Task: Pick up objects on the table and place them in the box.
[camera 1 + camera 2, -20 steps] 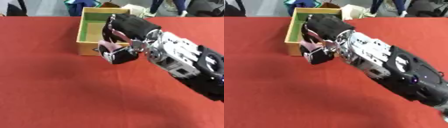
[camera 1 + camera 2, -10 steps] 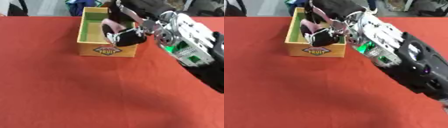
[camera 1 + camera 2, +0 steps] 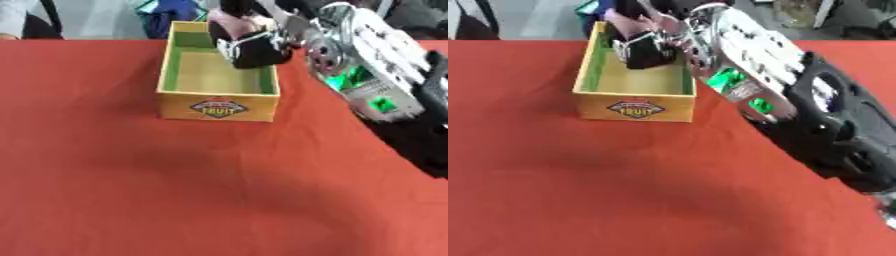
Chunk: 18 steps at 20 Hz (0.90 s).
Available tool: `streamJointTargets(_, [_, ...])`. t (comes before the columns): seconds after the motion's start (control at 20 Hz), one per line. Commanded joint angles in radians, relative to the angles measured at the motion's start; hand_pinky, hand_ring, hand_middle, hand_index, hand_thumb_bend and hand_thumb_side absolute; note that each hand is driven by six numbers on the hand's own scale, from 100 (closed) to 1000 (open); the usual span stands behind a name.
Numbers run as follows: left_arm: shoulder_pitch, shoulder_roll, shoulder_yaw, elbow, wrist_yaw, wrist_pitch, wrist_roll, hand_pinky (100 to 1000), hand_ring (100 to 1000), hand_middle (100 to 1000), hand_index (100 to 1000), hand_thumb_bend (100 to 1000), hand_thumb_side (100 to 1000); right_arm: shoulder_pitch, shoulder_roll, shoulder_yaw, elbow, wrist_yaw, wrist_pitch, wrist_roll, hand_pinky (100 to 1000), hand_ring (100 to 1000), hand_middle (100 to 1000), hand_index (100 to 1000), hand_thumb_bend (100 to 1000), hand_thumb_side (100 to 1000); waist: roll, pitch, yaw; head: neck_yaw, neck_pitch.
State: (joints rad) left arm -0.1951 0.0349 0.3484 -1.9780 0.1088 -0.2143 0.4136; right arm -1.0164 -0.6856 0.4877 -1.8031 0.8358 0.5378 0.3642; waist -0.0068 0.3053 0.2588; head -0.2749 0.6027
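Observation:
A yellow box (image 3: 219, 106) with a green inside and a fruit label on its front stands on the red table (image 3: 131, 190). My right hand (image 3: 254, 47) hangs over the box's far right part, above its inside. Its fingers are curled round a small pink object (image 3: 229, 19), of which only a pink patch shows at the top of the hand. My right arm (image 3: 798, 105) runs back to the lower right. The left hand shows in neither view.
The red tablecloth stretches to the left of and in front of the box. Beyond the table's far edge are dark and blue things (image 3: 175, 10) on a pale floor.
My right hand has carried the pink object from just in front of the box up and over its rim to above its inside. The camera has tilted too.

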Motion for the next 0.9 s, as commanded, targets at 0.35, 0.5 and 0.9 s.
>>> streamJointTargets(0.35, [-0.016, 0.006, -0.005, -0.022, 0.012, -0.003, -0.013, 423, 371, 385, 561, 100, 771, -0.079, 0.069, -0.013, 0.270, 0.095, -0.060, -0.141, 228, 590, 510, 638, 100, 192, 0.001, 0.020, 0.019, -0.021, -0.050])
streamJointTargets(0.5, [-0.018, 0.005, -0.005, -0.022, 0.015, -0.004, -0.014, 423, 371, 385, 561, 100, 770, -0.086, 0.093, -0.015, 0.353, 0.134, -0.091, -0.178, 244, 601, 524, 655, 100, 203, 0.001, 0.030, 0.023, -0.030, -0.052])
streamJointTargets(0.9, [-0.022, 0.003, -0.006, -0.022, 0.019, -0.004, -0.017, 424, 371, 385, 561, 100, 769, -0.082, 0.114, -0.003, 0.430, 0.154, -0.182, -0.158, 328, 652, 580, 719, 100, 194, -0.001, 0.036, 0.025, -0.036, -0.057])
